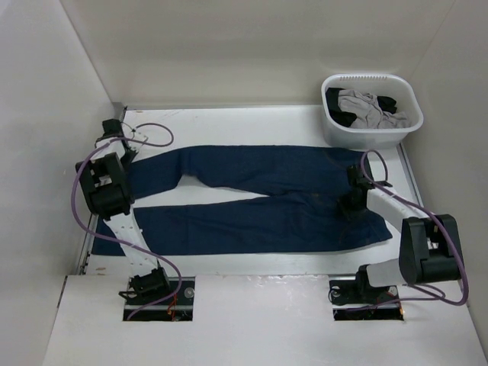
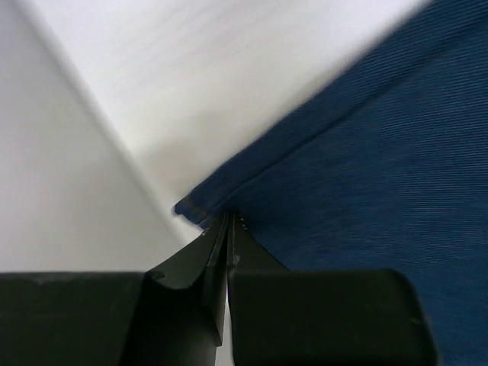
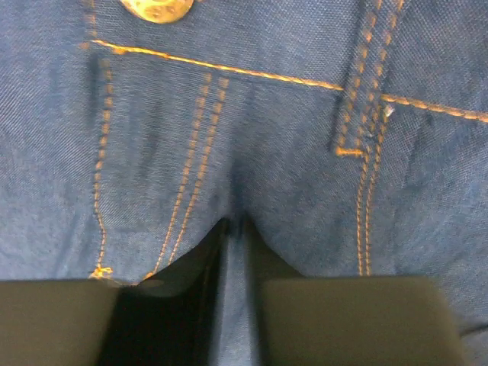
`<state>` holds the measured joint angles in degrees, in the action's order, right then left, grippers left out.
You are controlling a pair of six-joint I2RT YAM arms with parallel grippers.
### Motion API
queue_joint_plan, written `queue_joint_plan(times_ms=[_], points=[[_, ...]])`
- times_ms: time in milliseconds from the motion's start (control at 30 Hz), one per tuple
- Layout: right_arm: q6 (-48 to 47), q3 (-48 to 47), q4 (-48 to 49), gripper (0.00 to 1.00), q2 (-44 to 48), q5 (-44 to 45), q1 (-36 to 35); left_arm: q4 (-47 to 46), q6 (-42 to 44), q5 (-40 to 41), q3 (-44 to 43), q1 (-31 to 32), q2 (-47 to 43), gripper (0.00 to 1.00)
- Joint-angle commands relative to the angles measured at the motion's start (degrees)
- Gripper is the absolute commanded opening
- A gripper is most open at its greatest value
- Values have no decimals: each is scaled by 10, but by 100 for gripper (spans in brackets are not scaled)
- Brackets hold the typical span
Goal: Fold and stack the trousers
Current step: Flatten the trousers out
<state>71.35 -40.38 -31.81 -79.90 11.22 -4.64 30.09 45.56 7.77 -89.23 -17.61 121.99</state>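
Observation:
The dark blue trousers lie flat across the table, legs pointing left and waist to the right. My left gripper is at the far-left end of the upper leg. In the left wrist view, my left gripper is shut on the corner of the hem of the trousers. My right gripper is down on the waist end. In the right wrist view, my right gripper is shut on a pinched ridge of the trousers, just below the waistband seam, between a brass button and a belt loop.
A white basket stands at the back right, holding grey and black garments. White walls close in the table on the left, back and right. The left leg hems lie close to the left wall.

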Motion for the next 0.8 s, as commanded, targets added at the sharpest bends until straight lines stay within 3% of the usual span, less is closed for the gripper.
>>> queue_joint_plan(times_ms=[0, 67, 200, 267, 433, 533, 633, 767], points=[[57, 15, -83, 5, -12, -1, -18, -55, 62, 39, 23, -43, -58, 0], [60, 34, -117, 0, 21, -4, -26, -77, 79, 37, 41, -49, -81, 0], [65, 65, -132, 0, 111, -35, -44, -109, 123, 37, 92, -48, -112, 0], [45, 31, -150, 3, 122, -44, -87, -124, 138, 39, 113, -47, -119, 0], [-167, -191, -218, 76, 42, 164, -182, -151, 143, 45, 129, -35, -117, 2], [-211, -249, -188, 89, 9, 223, -125, -162, 145, 45, 129, -24, -115, 2], [-294, -268, -96, 89, -53, 176, -17, -173, 147, 45, 122, -13, -113, 3], [-362, -332, -82, 94, -163, 110, 70, -175, 149, 50, 107, -10, -113, 3]])
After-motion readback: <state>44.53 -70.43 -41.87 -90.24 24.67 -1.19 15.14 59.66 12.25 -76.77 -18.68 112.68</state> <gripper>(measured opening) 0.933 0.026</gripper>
